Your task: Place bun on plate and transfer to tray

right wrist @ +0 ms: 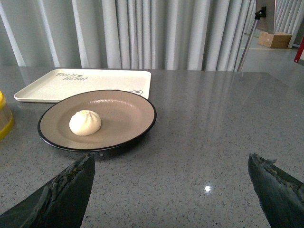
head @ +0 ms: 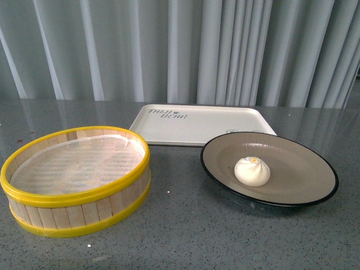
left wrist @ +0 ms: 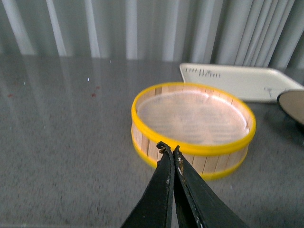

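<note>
The cream-white bun (head: 252, 171) lies inside the black-rimmed tan plate (head: 298, 185), which stands on the grey table at the right. Directly behind the plate lies the cream tray (head: 191, 125) with dark lettering at its far left corner. In the right wrist view the bun (right wrist: 85, 122) rests on the plate (right wrist: 128, 114), and my right gripper (right wrist: 172, 164) hangs open in front of the plate with nothing between its fingers. In the left wrist view the tray (left wrist: 237, 80) shows at the back, and my left gripper (left wrist: 169, 149) is shut and empty. Neither arm shows in the front view.
A round yellow-rimmed wooden steamer basket (head: 56, 216) stands empty at the front left, beside the plate; my left gripper's tips sit near the basket (left wrist: 209, 159). Grey curtains hang behind the table. A stand and a cardboard box (right wrist: 275, 39) are beyond the table's far right.
</note>
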`<state>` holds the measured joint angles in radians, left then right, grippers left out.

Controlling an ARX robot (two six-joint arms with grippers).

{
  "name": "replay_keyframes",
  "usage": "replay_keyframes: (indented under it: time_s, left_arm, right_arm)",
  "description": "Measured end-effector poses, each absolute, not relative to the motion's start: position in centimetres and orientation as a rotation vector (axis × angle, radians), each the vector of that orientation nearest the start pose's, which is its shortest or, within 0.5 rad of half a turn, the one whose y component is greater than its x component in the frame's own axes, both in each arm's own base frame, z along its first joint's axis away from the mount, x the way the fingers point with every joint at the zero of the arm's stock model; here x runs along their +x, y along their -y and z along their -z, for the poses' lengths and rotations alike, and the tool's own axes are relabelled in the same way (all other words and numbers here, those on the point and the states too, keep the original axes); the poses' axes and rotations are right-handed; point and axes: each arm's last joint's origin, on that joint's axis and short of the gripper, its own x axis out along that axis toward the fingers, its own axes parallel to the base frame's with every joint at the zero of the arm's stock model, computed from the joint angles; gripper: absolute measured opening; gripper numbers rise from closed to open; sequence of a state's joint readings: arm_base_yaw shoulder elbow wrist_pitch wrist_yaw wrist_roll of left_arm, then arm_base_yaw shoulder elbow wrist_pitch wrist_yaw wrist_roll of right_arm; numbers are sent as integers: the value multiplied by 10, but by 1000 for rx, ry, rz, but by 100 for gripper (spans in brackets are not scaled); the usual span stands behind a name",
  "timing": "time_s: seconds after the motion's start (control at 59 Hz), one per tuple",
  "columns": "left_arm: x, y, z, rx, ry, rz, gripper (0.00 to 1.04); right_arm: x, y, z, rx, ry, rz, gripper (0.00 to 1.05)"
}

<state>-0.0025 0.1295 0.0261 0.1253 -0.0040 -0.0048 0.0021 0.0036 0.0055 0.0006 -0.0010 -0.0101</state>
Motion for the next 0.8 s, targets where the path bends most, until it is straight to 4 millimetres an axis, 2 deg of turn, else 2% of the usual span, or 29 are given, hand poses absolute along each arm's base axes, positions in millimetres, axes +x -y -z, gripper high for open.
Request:
replay_keyframes:
  time_s: [0.102, 0.339, 0.797]
  left_arm:
    - [97, 0, -172, -5, 20, 2, 4]
    - [96, 0, -172, -6, 23, 2, 5]
    - [96, 0, -172, -5, 23, 2, 88]
  right_arm:
    - [98, 0, -165, -10, 2, -3, 96]
    - [98, 0, -165, -10, 2, -3, 96]
    - [98, 0, -165, -10, 2, -3, 96]
